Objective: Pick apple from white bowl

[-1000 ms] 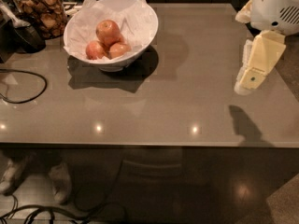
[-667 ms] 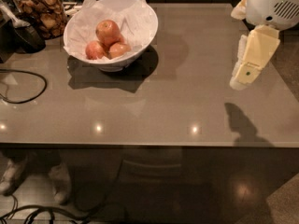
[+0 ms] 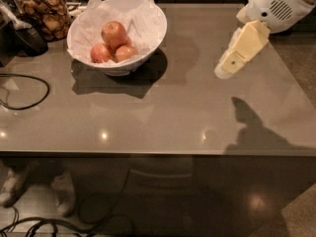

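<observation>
A white bowl [image 3: 119,67] is sitting toward the far left of a grey table [image 3: 163,117], and crinkled white paper [image 3: 146,19] is lining it. Inside the bowl, the apple [image 3: 113,32], the largest one, reddish-pink with a paler blush, is resting at the top of the pile toward the back. It is touching two smaller apples [image 3: 100,54] that are lying just in front of it. Nothing is covering it from above.

The robot's gripper [image 3: 224,72] is hanging in the air well to the right of the bowl, over bare table, pointing downward and slanting toward the bowl's side. It is showing as one cream-coloured wedge below the white arm [image 3: 277,5]. Whether the jaws are standing open or closed cannot be told from this view. The gripper is carrying nothing and is touching neither the bowl nor any fruit. Its shadow [image 3: 252,127] is falling on the table to the right of the bowl, nearer the front edge.

By the look of it, the pick is only at its approach. Nothing is being grasped yet. Almost everything is remaining: crossing over to the bowl, coming down inside the rim above the apple, closing on it, and lifting it out without dragging the paper or the smaller apples.

Just left of the bowl a glass jar [image 3: 43,10] of brown snacks is standing, and a black cable [image 3: 30,91] is looping across the table in front of it.
</observation>
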Motion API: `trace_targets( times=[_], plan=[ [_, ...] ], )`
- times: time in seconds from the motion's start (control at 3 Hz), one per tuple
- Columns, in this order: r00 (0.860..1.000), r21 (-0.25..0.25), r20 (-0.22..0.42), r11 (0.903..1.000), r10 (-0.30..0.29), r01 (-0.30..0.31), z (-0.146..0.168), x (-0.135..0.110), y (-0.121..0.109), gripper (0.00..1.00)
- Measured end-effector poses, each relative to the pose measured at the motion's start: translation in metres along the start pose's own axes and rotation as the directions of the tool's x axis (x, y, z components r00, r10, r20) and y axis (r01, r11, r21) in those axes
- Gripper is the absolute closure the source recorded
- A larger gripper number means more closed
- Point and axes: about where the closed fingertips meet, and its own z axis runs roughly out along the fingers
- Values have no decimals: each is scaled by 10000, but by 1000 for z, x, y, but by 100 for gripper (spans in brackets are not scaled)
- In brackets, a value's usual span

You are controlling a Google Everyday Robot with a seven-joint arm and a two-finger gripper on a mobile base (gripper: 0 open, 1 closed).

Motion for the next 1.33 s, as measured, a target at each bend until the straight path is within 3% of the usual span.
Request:
trace_targets(
  times=[0.33,0.67,1.33],
  plan=[
    [9881,-470,1218,9950,934,-883,16,-19,-22,0],
    [9721,-830,2117,9929,1012,-853,22,-32,-31,0],
    [9647,-872,2410,9923,1062,-875,26,-35,-29,0]
  ],
)
